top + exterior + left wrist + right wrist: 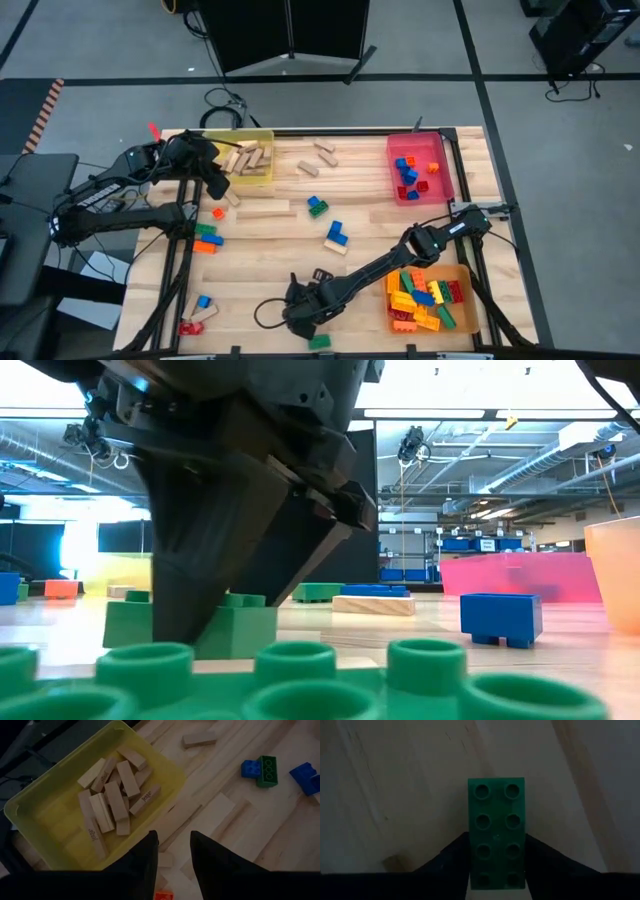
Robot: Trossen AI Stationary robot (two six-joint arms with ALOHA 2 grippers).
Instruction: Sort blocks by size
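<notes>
Two fingers of the right gripper [496, 870] stand on both long sides of a green eight-stud brick [496, 830], which lies flat on the wooden table [270, 270] near its front edge. In the right wrist view the dark fingers touch the brick at the end closest to the wrist, so I judge that the jaws are closed on it. The low view shows the same gripper coming down onto a green brick, with another green studded piece very close to the camera.

Such a brick is hard plastic, hollow and light, so I think it will not bend or break under the grip. Its side walls are smooth and a little slippery. Because the hold is near one end, the free end may swing when it is lifted. A hold at the middle of the long sides would be more steady.

Other blocks are still loose: blue and green bricks [318, 206] near the centre of the table and tan wooden blocks [324, 152] near its far edge. Bricks already lie in the orange tray [466, 300] and the red tray [440, 170], and wooden blocks in the yellow tray [65, 820].

The left gripper [172, 855] hovers beside the yellow tray, its jaws narrow with a small gap, holding nothing that I can see.
</notes>
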